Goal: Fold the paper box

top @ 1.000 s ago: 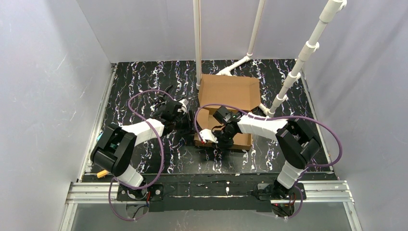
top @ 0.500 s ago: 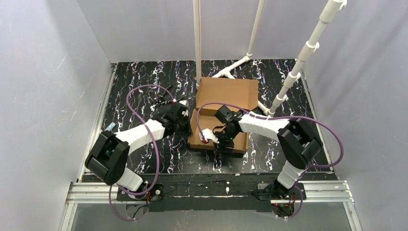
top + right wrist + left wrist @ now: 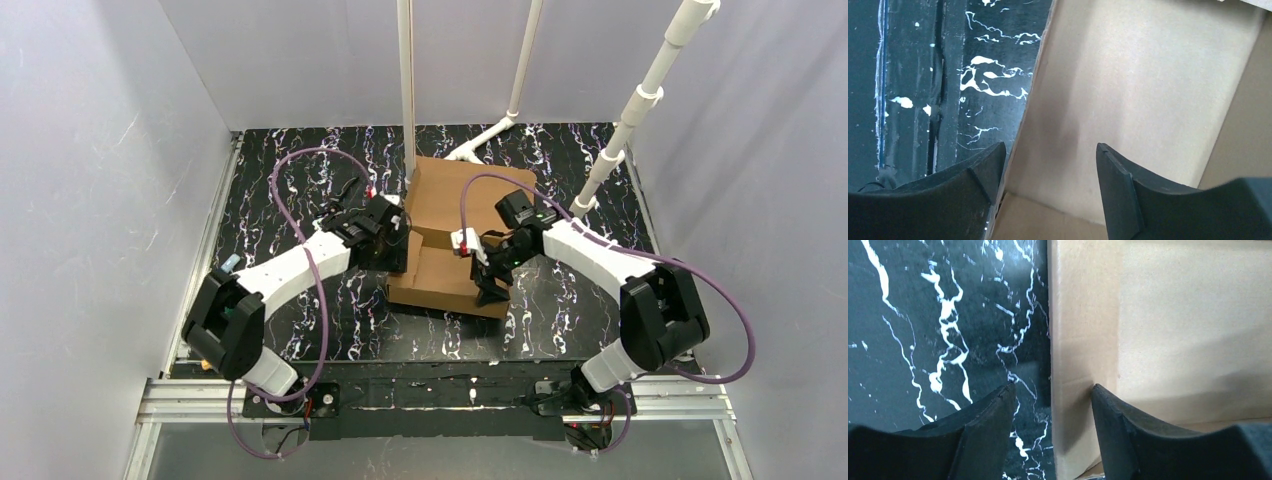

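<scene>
The black marbled desk (image 3: 280,200) carries the paper box (image 3: 445,285) at its middle, partly folded. The left arm (image 3: 290,268) stretches in low from the left, and the right arm (image 3: 590,250) bends in from the right. The left hand (image 3: 1053,390) has its fingers apart, astride the box's left wall. The right hand (image 3: 1050,147) is also spread, straddling a box edge without clamping it.

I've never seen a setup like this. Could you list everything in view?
paper box: one, brown, mid-table
table: one, black with white veins, under everything
pipes: three, white, at the back
rail: one, silver, near edge
cables: two, purple, looping off the arms
arms: two, white and black, reaching to the box
left gripper: one, black, open astride a box wall
right gripper: one, black, open at a box wall
</scene>
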### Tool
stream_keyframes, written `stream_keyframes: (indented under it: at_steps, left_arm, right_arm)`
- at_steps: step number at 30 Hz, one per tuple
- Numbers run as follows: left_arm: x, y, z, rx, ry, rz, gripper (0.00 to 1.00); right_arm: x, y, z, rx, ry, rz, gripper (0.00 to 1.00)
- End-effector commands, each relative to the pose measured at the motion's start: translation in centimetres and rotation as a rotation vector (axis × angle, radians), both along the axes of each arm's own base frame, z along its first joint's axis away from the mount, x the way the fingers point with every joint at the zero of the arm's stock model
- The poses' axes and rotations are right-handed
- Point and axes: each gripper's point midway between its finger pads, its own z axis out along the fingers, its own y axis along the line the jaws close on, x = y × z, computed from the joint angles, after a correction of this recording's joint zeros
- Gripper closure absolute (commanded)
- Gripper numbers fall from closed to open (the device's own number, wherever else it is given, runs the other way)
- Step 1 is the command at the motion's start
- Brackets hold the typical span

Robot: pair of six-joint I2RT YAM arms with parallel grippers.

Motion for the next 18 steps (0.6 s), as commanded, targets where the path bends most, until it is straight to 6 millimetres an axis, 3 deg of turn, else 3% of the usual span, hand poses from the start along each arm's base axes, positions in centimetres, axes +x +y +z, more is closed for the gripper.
stream_keyframes:
  at_steps: [1, 8, 14, 16, 18]
  left_arm:
    - [1.2, 0.6, -0.4, 0.111, 0.029, -0.042, 0.42]
    - [2.3, -0.7, -1.9, 0.119, 0.065, -0.056, 0.46]
    - [3.6, -1.0, -2.6, 0.151, 0.064, -0.054, 0.5]
    - [4.0, -1.1, -3.0, 0.154, 0.071, -0.045, 0.58]
    - [4.3, -1.0, -3.2, 0.149, 0.072, -0.022, 0.78]
  right_arm:
    - [0.1, -0.2, 2.1, 0.09, -0.019, -0.005, 0.23]
    - [-0.4, -0.9, 0.3, 0.041, 0.006, 0.015, 0.2]
    - [-0.6, -0.8, 0.3, 0.047, 0.007, 0.024, 0.2]
    - [-0.7, -0.8, 0.2, 0.043, 0.009, 0.025, 0.2]
    - [-0.6, -0.9, 0.1, 0.04, 0.008, 0.026, 0.2]
